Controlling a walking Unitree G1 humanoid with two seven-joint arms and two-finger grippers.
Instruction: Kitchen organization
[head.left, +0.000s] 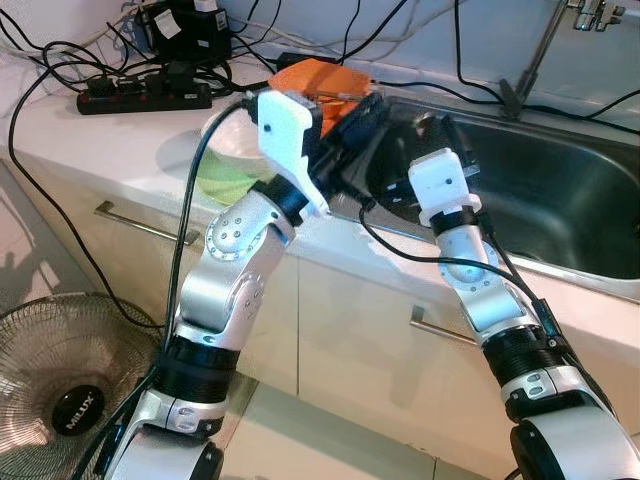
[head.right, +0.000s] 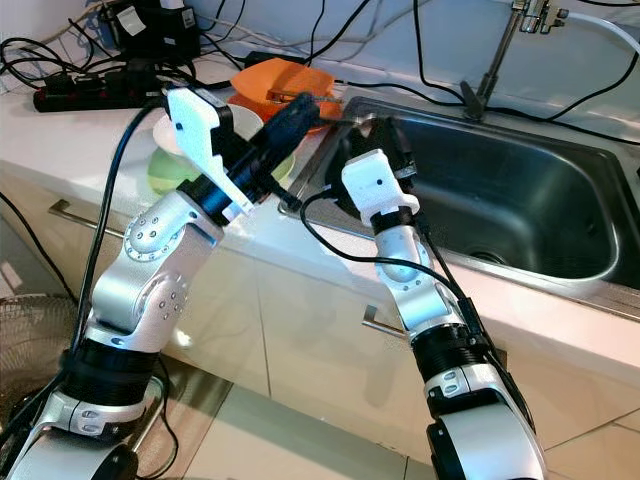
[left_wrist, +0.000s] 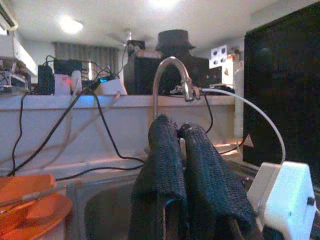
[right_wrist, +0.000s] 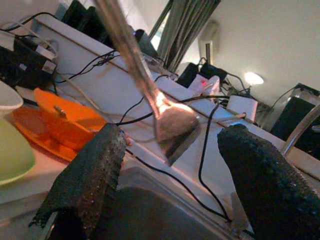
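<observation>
Spoon clenched in left pincer; right pincer spread beside it, over sink.

Kitchen corner with a pale counter and steel sink.

White cabinet doors with bar handles stand below on a light tiled floor; a fan sits low left, a power strip and cables by the wall, ceiling lights above.

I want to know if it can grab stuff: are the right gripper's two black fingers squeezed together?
No, the right gripper has its fingers spread wide apart, with a metal utensil showing in the gap between them.
</observation>
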